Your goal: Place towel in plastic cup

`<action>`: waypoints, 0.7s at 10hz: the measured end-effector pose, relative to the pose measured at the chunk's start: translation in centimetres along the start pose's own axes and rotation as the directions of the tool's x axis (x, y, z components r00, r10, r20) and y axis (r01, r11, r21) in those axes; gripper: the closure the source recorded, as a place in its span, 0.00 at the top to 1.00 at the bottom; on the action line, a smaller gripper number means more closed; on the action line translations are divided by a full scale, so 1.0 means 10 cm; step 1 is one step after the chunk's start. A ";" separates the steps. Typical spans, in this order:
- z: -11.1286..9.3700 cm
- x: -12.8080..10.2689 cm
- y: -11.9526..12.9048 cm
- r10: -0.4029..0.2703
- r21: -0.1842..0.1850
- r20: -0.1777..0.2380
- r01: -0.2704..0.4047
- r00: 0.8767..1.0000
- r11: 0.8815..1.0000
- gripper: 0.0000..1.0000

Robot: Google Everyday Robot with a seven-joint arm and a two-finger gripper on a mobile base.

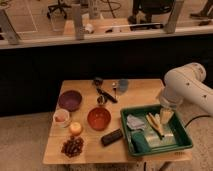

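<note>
The towel (135, 122), a small wrinkled pale grey-blue cloth, lies in the left part of the green tray (183, 144). The plastic cup (122, 86), a dull blue-grey tumbler, stands upright at the far side of the wooden table, left of the tray and apart from it. My white arm comes in from the right. Its gripper (166, 116) hangs fingers-down over the tray's far right part, to the right of the towel and not touching it. The gripper looks open with nothing in it.
The tray also holds yellow pieces (155, 125) and a dark green item (140, 142). On the table are an orange-red bowl (98, 118), purple bowl (70, 100), white cup (61, 117), orange fruit (75, 128), grapes (73, 146), a black block (111, 136), a small metal cup (101, 100) and a black tool (103, 90).
</note>
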 end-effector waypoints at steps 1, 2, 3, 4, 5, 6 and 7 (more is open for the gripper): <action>0.03 -0.02 -0.01 0.001 0.001 0.011 -0.001 1.000 1.000 0.80; 0.07 -0.05 -0.01 0.004 0.001 0.022 -0.004 1.000 1.000 0.80; 0.11 -0.07 -0.01 0.006 0.002 0.035 -0.006 0.999 1.000 0.80; 0.14 -0.08 -0.02 0.007 0.004 0.042 -0.007 0.999 1.000 0.80; 0.20 -0.08 -0.01 0.009 0.001 0.049 -0.009 0.999 1.000 0.80; 0.28 -0.09 0.00 0.015 -0.004 0.058 -0.014 0.998 1.000 0.75; 0.33 -0.09 0.01 0.018 -0.009 0.063 -0.017 0.998 1.000 0.68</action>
